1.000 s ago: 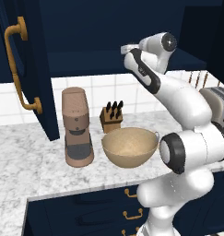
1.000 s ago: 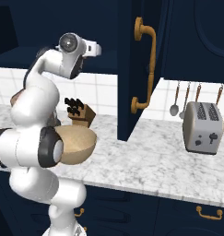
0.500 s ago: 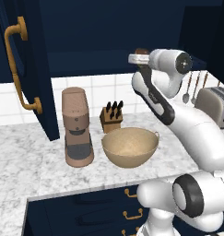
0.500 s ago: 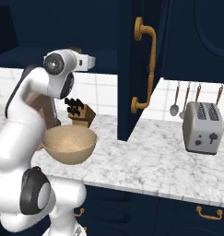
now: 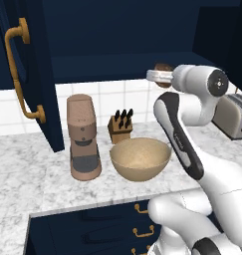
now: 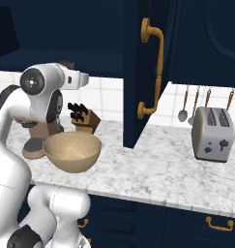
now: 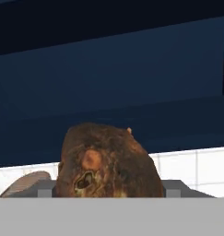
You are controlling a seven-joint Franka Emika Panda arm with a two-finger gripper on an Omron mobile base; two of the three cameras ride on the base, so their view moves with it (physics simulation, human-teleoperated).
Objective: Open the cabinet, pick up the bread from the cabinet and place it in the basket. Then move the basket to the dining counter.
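Bread [image 7: 109, 161]: brown, crusty, lumpy round loaf, lower centre of the hand view, between the widely spread jaws of the gripper [image 5: 160, 74]; gripped and held up clear of the counter. Cabinet [image 5: 117, 30]: dark navy, doors open, curved brass handle [image 6: 155, 68]. Basket [image 5: 140, 158]: tan, speckled, bowl-shaped, on marbled counter [image 5: 28, 164], centre frame.

Clearances about the basket [image 5: 140, 158]: the space directly above its rim is unobstructed up to the open cabinet [image 5: 122, 35]; the coffee machine [image 5: 83, 138] stands just to its left and the knife block [image 5: 120, 126] just behind it. The opened door [image 6: 147, 68] hangs to its right, with bare counter [image 6: 157, 164] beyond, before the toaster [image 6: 213, 134].
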